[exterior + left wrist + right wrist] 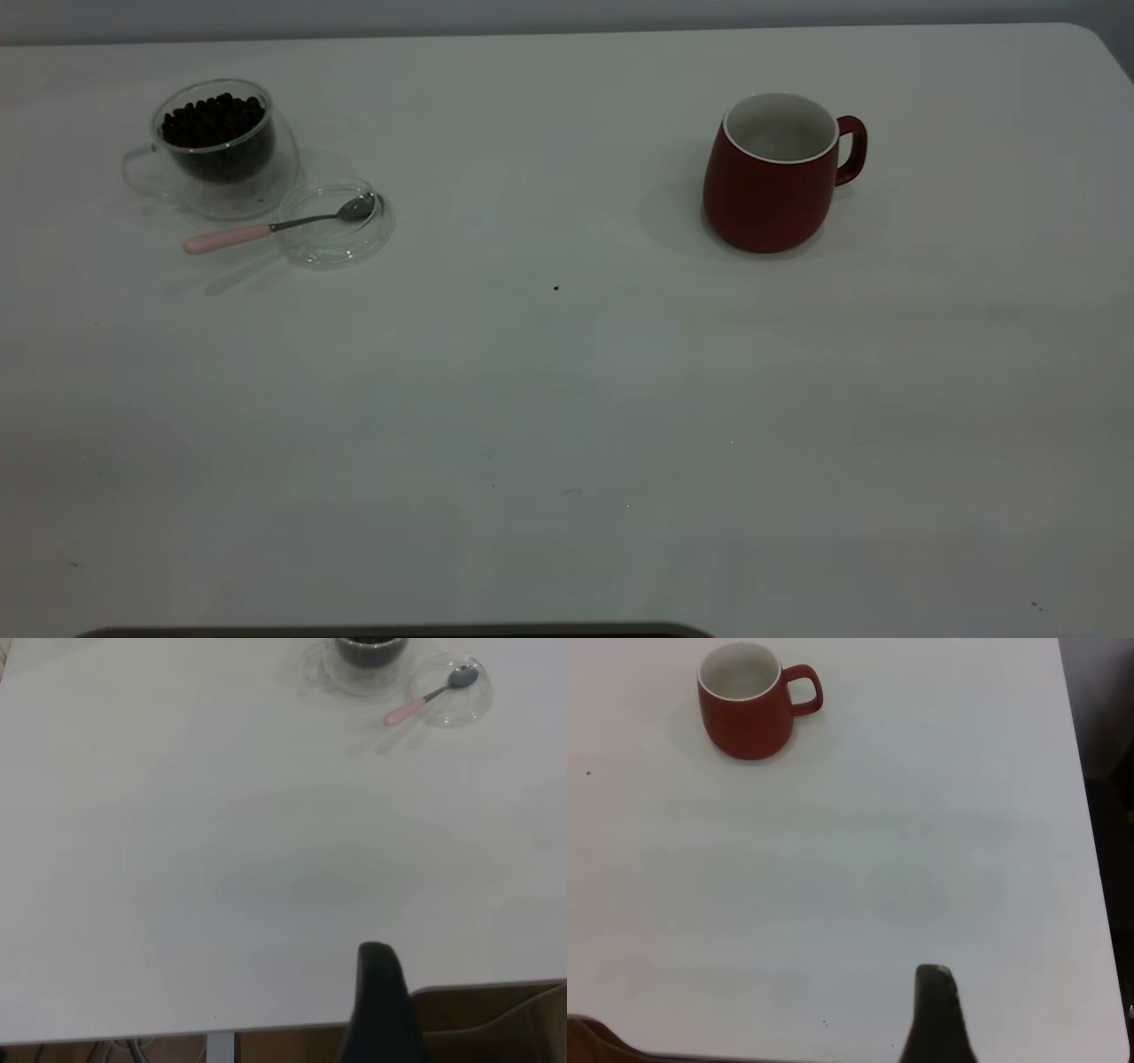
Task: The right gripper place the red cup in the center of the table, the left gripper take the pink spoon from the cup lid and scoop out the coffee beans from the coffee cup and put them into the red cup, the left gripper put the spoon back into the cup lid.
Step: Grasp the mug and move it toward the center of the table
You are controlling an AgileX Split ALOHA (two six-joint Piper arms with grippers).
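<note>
Exterior view shows the red cup [769, 177] upright at the far right of the table [567, 399], empty, handle turned right. At far left the coffee cup [217, 146] holds the coffee beans [213, 120]; just beside it, the pink spoon [275, 226] rests its bowl in the cup lid [337, 223]. Nothing has begun: the right gripper [935, 1019] must first reach the mug (a long stretch). Only one dark finger of it and of the left gripper [383, 1005] shows, so their spread cannot be told.
</note>
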